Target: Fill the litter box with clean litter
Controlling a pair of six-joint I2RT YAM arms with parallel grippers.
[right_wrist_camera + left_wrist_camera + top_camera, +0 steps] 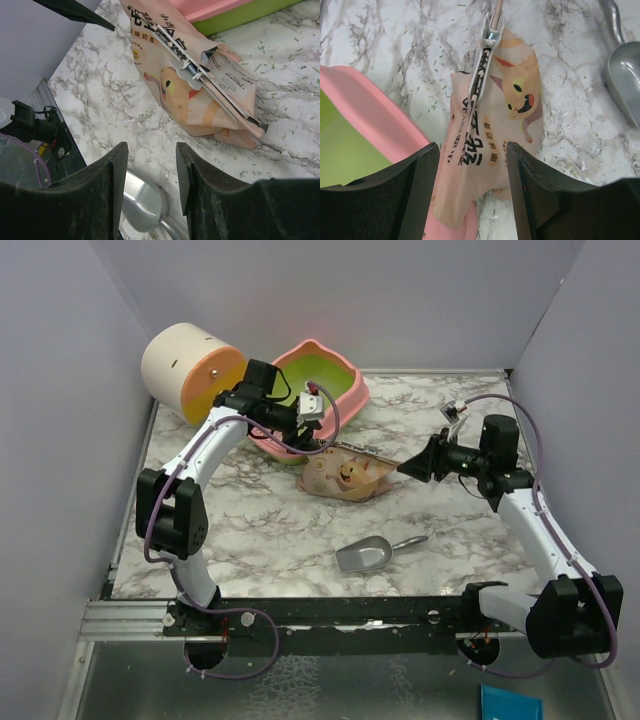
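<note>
The pink litter box (345, 390) with its lime-green inside stands at the back of the table, and no mass of clean litter shows in it. Clean litter shows only as pale specks (572, 165) scattered on the marble. The tan cartoon-cat bag (345, 475) lies clipped shut in front of the box, one end resting on the pink rim (375, 115). My left gripper (472, 150) hangs open over that end of the bag (490, 130), with a gap at each finger. My right gripper (151, 150) is open and empty, right of the bag (190, 85).
A grey metal scoop (370, 553) lies on the marble near the front, under my right gripper (410, 468). A cream-and-orange cylinder (190, 370) lies on its side at the back left, beside the litter box. Pale grey walls close in both sides.
</note>
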